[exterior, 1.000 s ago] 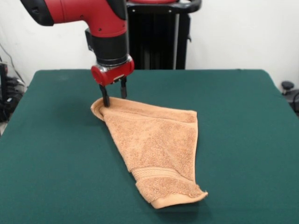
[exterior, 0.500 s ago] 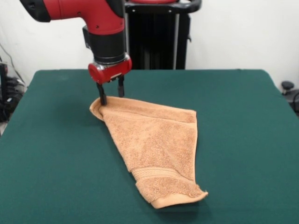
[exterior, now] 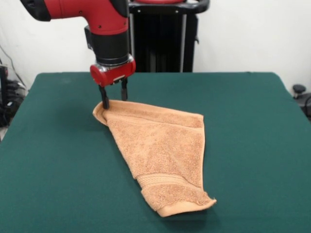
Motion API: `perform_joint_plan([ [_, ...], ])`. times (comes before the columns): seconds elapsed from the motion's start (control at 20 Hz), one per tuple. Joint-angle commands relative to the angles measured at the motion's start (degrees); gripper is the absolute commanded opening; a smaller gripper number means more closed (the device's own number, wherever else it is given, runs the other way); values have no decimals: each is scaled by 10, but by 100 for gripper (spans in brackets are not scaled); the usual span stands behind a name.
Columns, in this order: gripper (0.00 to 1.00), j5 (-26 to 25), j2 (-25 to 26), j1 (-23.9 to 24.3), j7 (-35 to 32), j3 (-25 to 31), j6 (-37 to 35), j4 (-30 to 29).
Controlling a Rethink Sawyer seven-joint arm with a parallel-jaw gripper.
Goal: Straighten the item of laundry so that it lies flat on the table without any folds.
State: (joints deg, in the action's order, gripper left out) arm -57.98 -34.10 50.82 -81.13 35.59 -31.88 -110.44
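A wide table topped in dark green felt-like cloth fills most of the front view, running from its far edge below a white wall down past the near edge of the frame. Above its far-left quarter, the red and black arm bends down from the upper left, a black collar and a red cap at its wrist. Behind the far edge stands a black pedestal.

An orange-tan terry towel lies a little left of the tabletop's centre, roughly triangular in outline. Its long top edge runs from a rolled, curled corner toward the far-left part of the tabletop across to a sharper corner near the middle; from there the cloth narrows toward the near edge, where a woven band crosses it just above a hemmed end that is turned up and folded over. The top edge also looks doubled over along its length.

The gripper hangs over the towel's far-left corner with its two dark fingers spread apart, clamping nothing. The tip of the finger on the left of the view meets the curled corner of the cloth; the other stands just behind the towel's top edge.
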Motion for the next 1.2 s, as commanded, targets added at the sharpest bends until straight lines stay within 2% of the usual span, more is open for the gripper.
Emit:
perform_joint_plan([
  [0.05, 100, 1, 3, -27, -21, -5, 29, 3],
  [1.2, 100, 4, 7, -21, -14, 0, 31, 3],
])
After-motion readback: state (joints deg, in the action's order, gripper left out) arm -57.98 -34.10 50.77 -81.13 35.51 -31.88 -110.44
